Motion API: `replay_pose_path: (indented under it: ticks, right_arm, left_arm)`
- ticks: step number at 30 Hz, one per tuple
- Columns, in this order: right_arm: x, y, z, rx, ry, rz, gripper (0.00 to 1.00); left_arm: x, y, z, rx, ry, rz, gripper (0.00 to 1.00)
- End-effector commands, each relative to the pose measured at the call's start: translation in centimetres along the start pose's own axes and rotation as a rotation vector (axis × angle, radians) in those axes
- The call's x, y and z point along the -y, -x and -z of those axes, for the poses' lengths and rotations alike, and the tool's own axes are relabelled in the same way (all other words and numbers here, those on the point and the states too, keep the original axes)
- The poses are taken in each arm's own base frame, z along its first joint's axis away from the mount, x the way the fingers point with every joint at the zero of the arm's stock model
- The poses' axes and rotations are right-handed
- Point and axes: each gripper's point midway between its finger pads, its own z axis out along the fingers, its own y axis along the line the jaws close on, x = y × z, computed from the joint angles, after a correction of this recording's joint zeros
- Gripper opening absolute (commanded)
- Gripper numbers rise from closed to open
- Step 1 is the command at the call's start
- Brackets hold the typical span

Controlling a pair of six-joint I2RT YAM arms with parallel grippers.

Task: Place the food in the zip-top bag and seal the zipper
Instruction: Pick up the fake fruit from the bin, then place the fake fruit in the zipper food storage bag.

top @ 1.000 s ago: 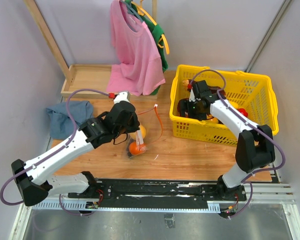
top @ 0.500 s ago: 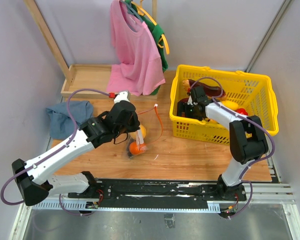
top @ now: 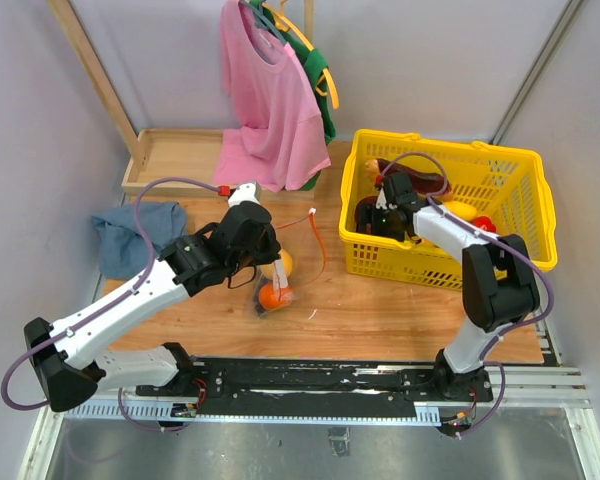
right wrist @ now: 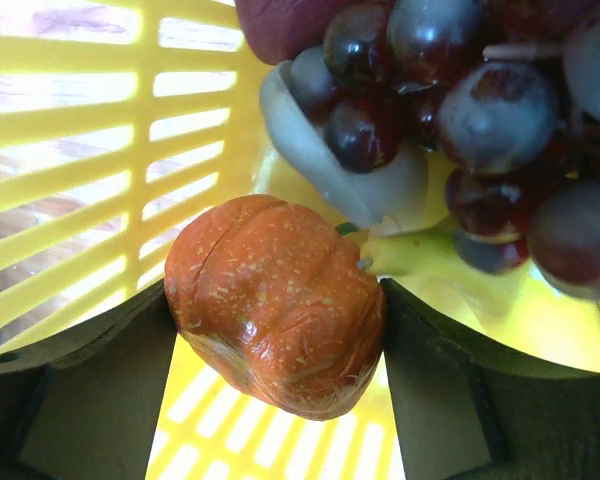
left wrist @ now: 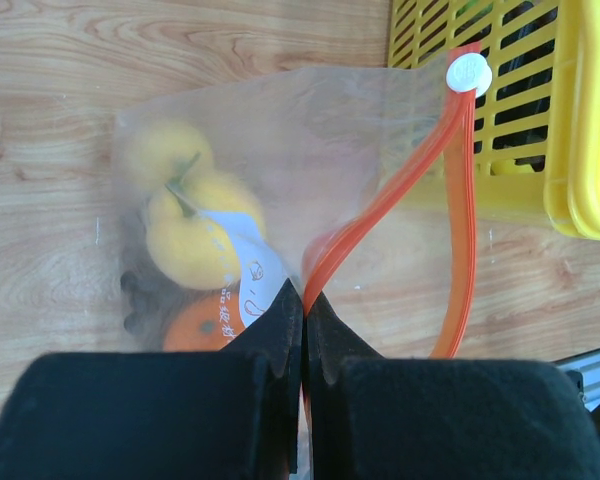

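The left hand (left wrist: 302, 300) was pinched shut on the red zipper (left wrist: 467, 200) of the zip-top bag (left wrist: 310, 130). The bag sat on the wooden surface (left wrist: 180, 40) just beside the yellow basket (left wrist: 580, 120), its mouth gaping, with yellow fruit (left wrist: 185, 215) inside. In the basket, the right hand (right wrist: 270, 350) was clamped on a small orange pumpkin (right wrist: 275, 290) next to dark grapes (right wrist: 480, 110).
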Motion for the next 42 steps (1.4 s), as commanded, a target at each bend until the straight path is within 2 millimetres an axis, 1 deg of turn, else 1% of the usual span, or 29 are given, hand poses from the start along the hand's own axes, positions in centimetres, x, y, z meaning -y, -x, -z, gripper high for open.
replay_pose_path:
  ticks: [1,2,4,12,20,25,27,30,34,38,42]
  right_arm:
    - [0.1,1.5,3.4,0.066,-0.005,0.035,0.55]
    - [0.0,1.8,4.1,0.081,-0.008,0.043,0.53]
    - [0.0,2.4,5.5,0.112,-0.021,0.055,0.51]
    - [-0.1,4.4,10.9,0.243,-0.078,0.103,0.5]
    - [-1.5,6.9,17.5,0.438,-0.06,0.173,0.49]
    - [-2.8,7.6,21.6,0.549,-0.029,0.225,0.48]
    - [-3.7,7.8,23.2,0.596,-0.003,0.255,0.47]
    - [-5.3,7.8,24.9,0.642,0.045,0.303,0.45]
    - [-8.5,7.4,26.5,0.691,0.136,0.401,0.45]
    - [-11.8,6.4,27.3,0.722,0.222,0.511,0.45]
    - [-15.4,4.8,27.2,0.734,0.364,0.617,0.45]
  left_arm:
    - [0.3,0.6,-0.3,0.03,-0.017,0.024,0.0]
    - [0.4,0.6,-0.3,0.029,-0.02,0.025,0.0]
    - [0.4,0.5,-0.3,0.028,-0.022,0.024,0.0]
    - [0.6,0.7,-0.2,0.031,-0.035,0.026,0.0]
    - [0.7,0.7,-0.1,0.031,-0.041,0.027,0.0]
    - [0.9,0.7,-0.1,0.033,-0.048,0.03,0.0]
    - [0.9,0.8,-0.1,0.033,-0.049,0.03,0.0]
    - [0.9,0.8,-0.1,0.034,-0.05,0.03,0.0]
    - [1.0,0.8,-0.1,0.031,-0.052,0.028,0.0]
    - [1.2,0.8,-0.1,0.03,-0.06,0.031,0.0]
    - [1.2,0.8,-0.1,0.032,-0.063,0.032,0.0]
